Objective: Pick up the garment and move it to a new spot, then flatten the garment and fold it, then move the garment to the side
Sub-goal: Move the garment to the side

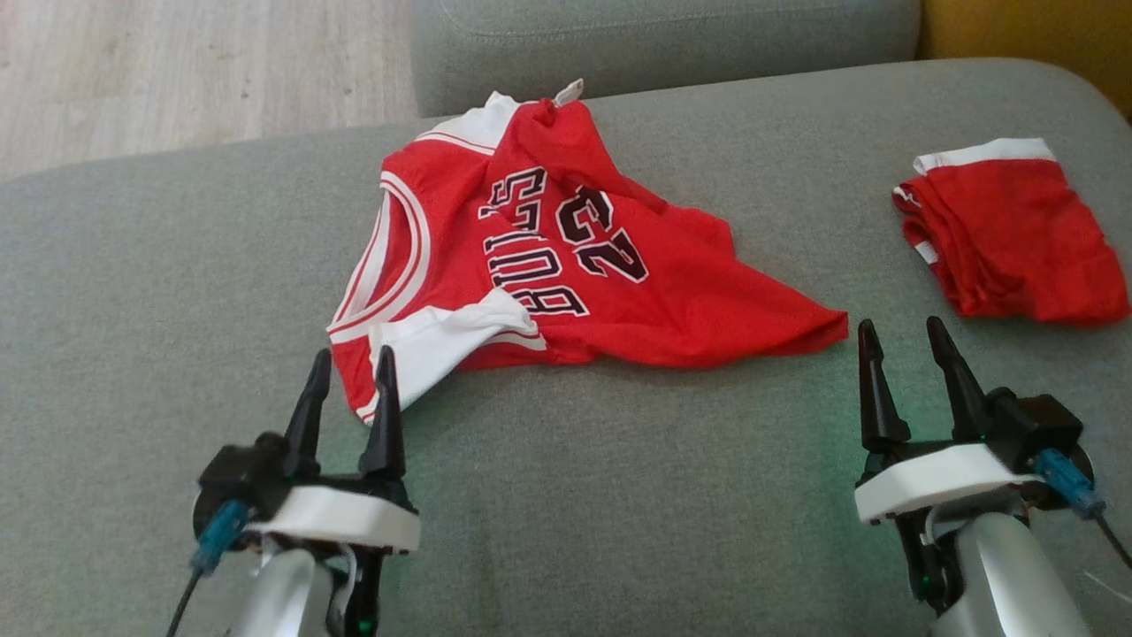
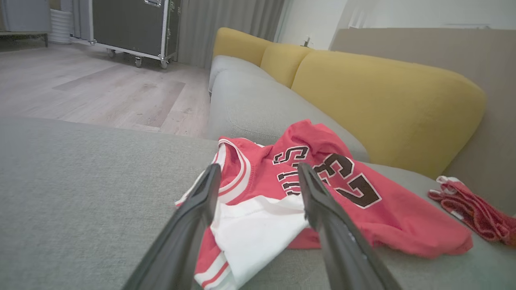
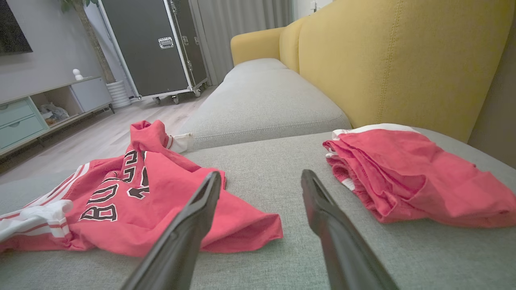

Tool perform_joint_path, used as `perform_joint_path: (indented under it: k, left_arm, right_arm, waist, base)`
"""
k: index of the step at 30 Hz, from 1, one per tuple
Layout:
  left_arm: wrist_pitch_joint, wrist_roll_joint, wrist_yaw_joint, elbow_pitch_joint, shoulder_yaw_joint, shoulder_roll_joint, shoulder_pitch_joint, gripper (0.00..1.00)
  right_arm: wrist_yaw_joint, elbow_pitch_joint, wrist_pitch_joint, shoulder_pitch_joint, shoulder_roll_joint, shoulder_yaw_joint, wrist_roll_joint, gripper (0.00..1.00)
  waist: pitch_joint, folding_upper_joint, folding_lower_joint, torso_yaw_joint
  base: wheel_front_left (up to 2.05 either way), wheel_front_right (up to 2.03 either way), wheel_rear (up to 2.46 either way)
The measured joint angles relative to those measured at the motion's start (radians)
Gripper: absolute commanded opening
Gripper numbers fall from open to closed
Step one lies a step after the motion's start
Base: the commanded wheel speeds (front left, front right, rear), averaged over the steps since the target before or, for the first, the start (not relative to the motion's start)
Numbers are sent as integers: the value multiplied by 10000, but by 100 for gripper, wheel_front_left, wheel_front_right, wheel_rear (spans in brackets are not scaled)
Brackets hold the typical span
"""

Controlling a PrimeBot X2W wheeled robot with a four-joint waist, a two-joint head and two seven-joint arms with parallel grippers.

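Red jersey (image 1: 566,265), crumpled and partly turned over on itself, lying at the middle of the grey sofa seat (image 1: 619,495), nearer its far edge than its near one. A second, folded red garment (image 1: 1017,239) rests toward the seat's right edge, well apart from the jersey.

Step in hand, as judged from the layout: the opening pick-up, not yet begun, since the jersey lies free and unflattened. The next move would call for each arm to descend onto a separate part of the cloth, pinch a single layer and lift without dragging the folded garment.

Left gripper (image 1: 354,358): fingers (image 1: 385,425) spread fully, grasping nothing. Their tips stand at the jersey's near-left corner and straddle its white trim in the left wrist view, though whether they touch the cloth cannot be told.

Right gripper (image 1: 902,326): fingers likewise fully spread and empty, poised just beside the jersey's near-right corner, over bare seat between the two garments.
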Motion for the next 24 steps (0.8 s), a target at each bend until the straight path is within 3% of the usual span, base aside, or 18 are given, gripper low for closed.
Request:
perform_joint_path:
  k: [13,24]
  left_arm:
    - [280,671,155,4169,-217,236,-2738,100]
    - [479,819,267,5931,-485,368,-3699,100]
  right_arm:
    - [0,4,0,-291,8,236,102,100]
    - [0,-10,0,-386,8,238,194,100]
  waist:
    - [759,0,1,-364]
    - [1173,0,1,-600]
  base:
    - [0,0,0]
    - [0,0,0]
